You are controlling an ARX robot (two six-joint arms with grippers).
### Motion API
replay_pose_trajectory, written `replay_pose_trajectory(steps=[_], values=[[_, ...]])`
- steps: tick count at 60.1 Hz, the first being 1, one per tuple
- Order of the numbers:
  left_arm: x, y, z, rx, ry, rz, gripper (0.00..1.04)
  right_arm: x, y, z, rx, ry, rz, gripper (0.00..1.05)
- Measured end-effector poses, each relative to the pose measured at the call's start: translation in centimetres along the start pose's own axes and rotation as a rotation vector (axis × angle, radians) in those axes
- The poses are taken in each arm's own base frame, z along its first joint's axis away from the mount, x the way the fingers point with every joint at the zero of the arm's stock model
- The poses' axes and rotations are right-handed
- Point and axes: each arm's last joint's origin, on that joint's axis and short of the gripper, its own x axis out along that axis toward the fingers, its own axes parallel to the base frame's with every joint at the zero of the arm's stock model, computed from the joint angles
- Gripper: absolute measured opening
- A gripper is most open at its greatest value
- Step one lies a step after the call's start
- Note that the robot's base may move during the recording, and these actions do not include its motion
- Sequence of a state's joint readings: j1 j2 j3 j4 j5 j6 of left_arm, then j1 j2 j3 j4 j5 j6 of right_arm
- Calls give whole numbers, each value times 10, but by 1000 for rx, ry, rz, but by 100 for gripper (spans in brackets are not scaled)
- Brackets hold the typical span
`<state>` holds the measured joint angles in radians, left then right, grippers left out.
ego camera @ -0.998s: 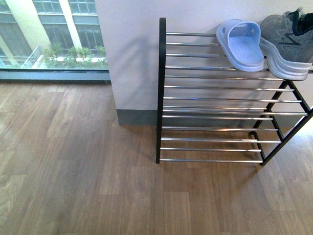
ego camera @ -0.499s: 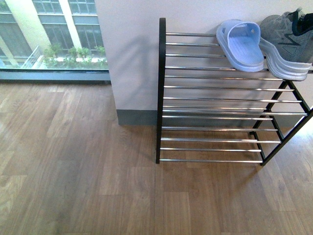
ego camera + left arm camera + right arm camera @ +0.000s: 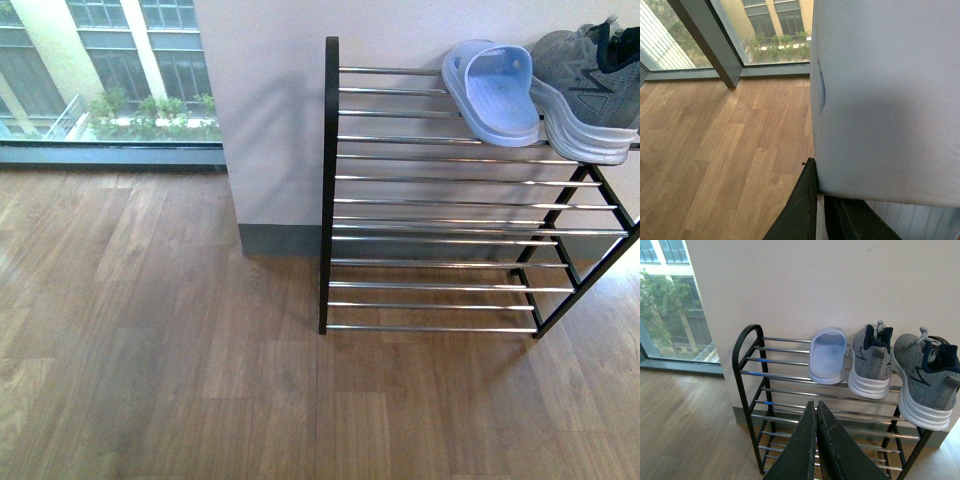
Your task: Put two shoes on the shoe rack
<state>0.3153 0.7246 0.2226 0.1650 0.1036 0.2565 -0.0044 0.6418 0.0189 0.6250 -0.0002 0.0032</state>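
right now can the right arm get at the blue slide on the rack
Probably yes. The right claw is shut and empty, pointing at the shoe rack, and the blue slide lies on the top tier with nothing between them; a grey sneaker sits close beside it.

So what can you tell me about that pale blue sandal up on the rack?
The pale blue sandal is a one-piece slide, rubbery-looking, with a wide strap over a ribbed footbed. It lies flat, sole down, on the chrome rods of the shoe rack's top tier, beside a grey sneaker. No fingers touch it.
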Motion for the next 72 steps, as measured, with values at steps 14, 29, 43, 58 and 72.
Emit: replay_pose_trajectory(steps=[14,29,43,58,72], values=[[0,0,0,0,0,0,2,-9,0,3,0,-10,1,2],[0,0,0,0,0,0,2,-19,0,5,0,-17,0,2],[0,0,0,0,0,0,2,-26,0,5,0,-18,1,2],[0,0,0,0,0,0,2,-31,0,5,0,-18,1,2],[0,0,0,0,0,0,2,-42,0,2,0,-10,0,2]])
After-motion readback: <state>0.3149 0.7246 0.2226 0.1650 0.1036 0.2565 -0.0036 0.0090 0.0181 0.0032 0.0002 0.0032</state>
